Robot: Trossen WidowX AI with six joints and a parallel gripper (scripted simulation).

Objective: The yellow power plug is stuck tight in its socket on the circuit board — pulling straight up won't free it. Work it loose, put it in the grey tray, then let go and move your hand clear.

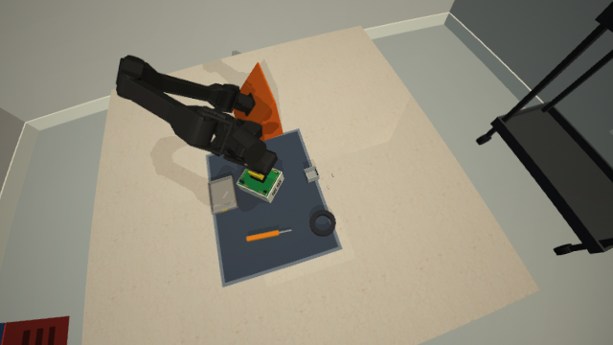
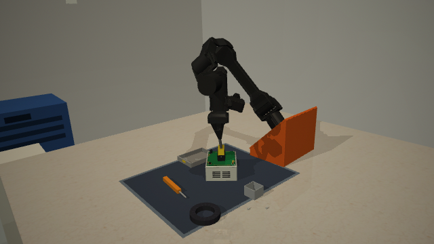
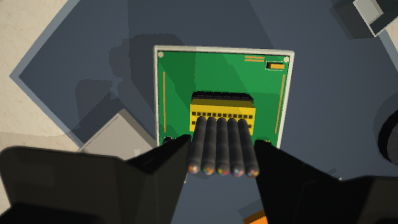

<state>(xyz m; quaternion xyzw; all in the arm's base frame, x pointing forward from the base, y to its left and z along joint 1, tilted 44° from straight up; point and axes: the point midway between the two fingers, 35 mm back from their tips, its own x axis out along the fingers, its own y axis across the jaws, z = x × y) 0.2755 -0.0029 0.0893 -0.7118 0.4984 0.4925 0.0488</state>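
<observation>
The black two-fingered hand, partly closed, has its fingertips above the ribbed yellow block-shaped plug, which is at its black socket. It looks light and rigid; take hold of its ends, clear of the bendable dark wires.

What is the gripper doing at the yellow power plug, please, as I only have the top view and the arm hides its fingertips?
Observer: The wrist view shows the gripper just above the yellow power plug, not holding it.
Operator: Thank you. Does anything run from the plug?
Observer: Yes, five dark wires lie side by side between the fingers, with coloured ends.
Operator: And is it out of its socket?
Observer: No, the exterior view shows its yellow body standing directly above the black socket, with no gap that I can make out.
</observation>
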